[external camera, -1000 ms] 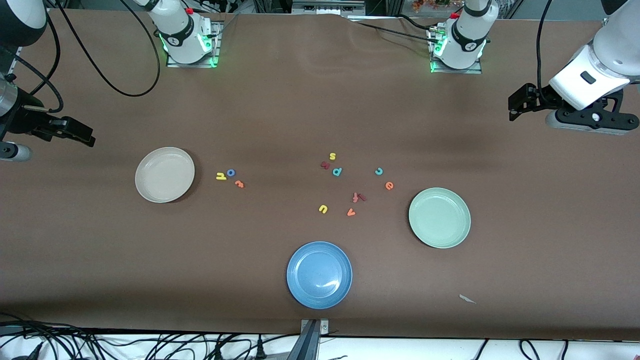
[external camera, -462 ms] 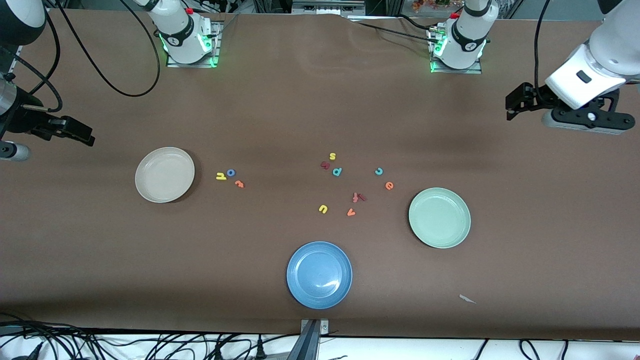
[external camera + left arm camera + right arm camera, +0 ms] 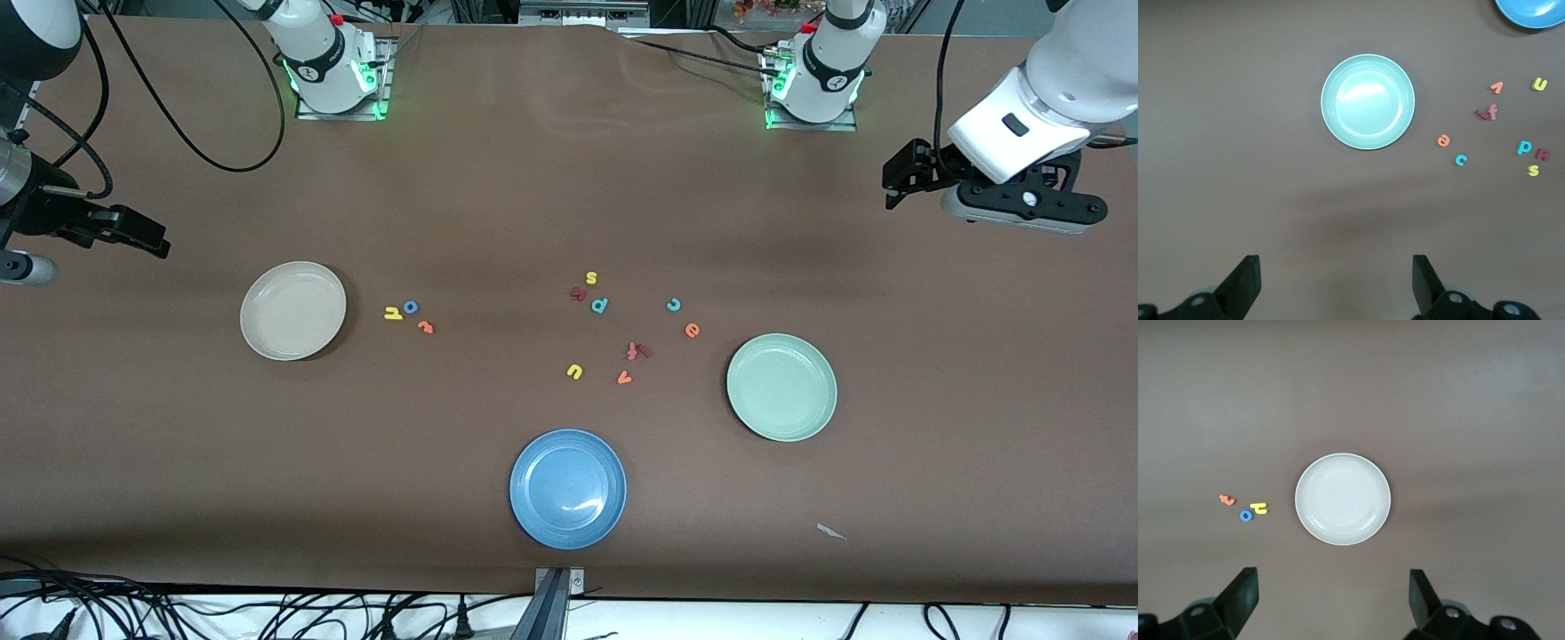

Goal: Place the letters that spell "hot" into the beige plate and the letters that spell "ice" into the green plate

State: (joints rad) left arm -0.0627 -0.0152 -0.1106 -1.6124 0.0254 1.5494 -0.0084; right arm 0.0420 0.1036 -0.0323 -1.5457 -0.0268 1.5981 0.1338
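The left end effector (image 3: 893, 182) hangs with its two fingers spread and nothing between them, over bare brown worktop (image 3: 533, 196) toward the left arm's end, well apart from the round pale mint-green shallow plate (image 3: 781, 388). The right end effector (image 3: 147, 238) is likewise spread and empty, over the worktop at the right arm's end; that arm waits.

Outward from the green plate: the small orange foam e (image 3: 692, 331) lies nearest it, the teal foam c (image 3: 674, 305) just beside the e, and the dark maroon bar i (image 3: 643, 351) touches a red f-shaped letter (image 3: 632, 350), a little further toward the right arm's end. The round cream-beige shallow plate (image 3: 292, 310) sits well apart from the green plate; near it lie the yellow foam h (image 3: 393, 313), the blue ring-shaped o (image 3: 410, 308) and the orange t (image 3: 425, 327), clustered close together.

Both plates are empty — so I judge the task not yet begun, with all six letters left to move.

Against the earlier frames, the left arm has drifted toward the bases and a little inward; the right arm, letters and plates are unchanged.
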